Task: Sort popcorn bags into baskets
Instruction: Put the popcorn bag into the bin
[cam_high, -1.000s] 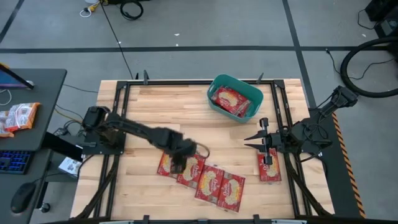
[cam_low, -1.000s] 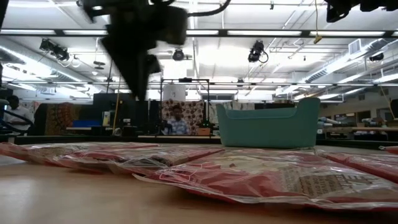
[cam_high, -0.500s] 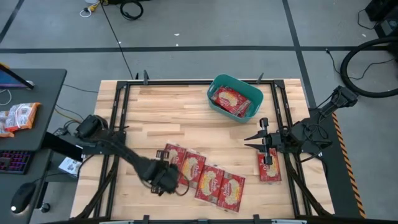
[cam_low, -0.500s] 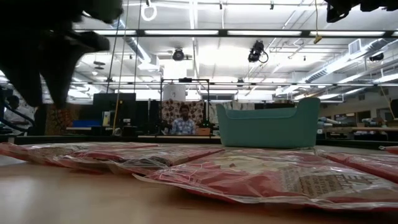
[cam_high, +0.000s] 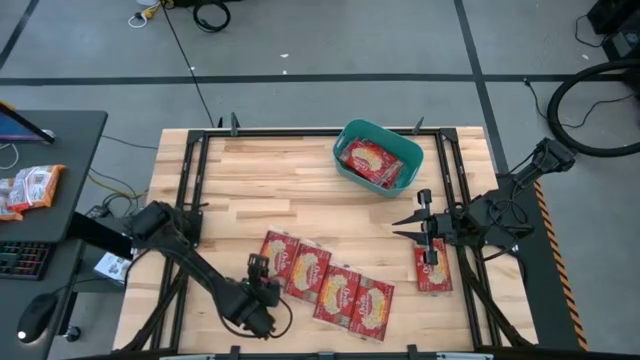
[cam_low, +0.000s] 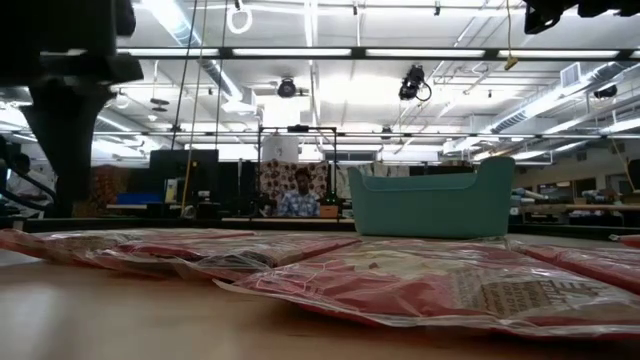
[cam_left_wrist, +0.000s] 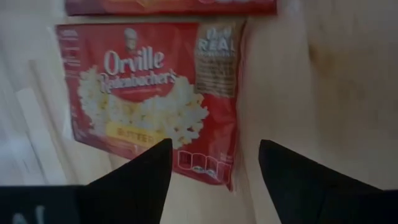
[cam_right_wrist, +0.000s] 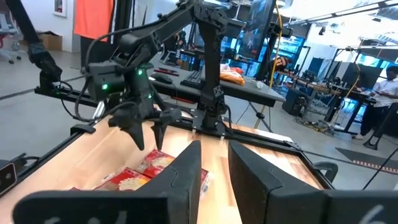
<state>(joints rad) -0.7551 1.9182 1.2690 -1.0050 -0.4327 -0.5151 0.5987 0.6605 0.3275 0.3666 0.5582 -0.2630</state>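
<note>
Four popcorn bags (cam_high: 325, 283) lie flat in a slanting row on the near middle of the wooden table (cam_high: 280, 190), each touching or overlapping the next. A fifth bag (cam_high: 433, 266) lies apart near the right edge, and at least one more bag (cam_high: 372, 160) rests inside the teal basket (cam_high: 345, 142), which stands at the far side of the table, right of centre. The left gripper (cam_high: 262, 265) hovers just left of the row's leftmost bag (cam_left_wrist: 149, 106), its two dark fingers (cam_left_wrist: 134, 180) spread wide with nothing between them, the bag's near edge showing beyond the gap. The right gripper (cam_high: 424, 222) waits at the right side, just beyond the lone fifth bag, its fingers (cam_right_wrist: 186, 171) set a narrow gap apart and empty.
</note>
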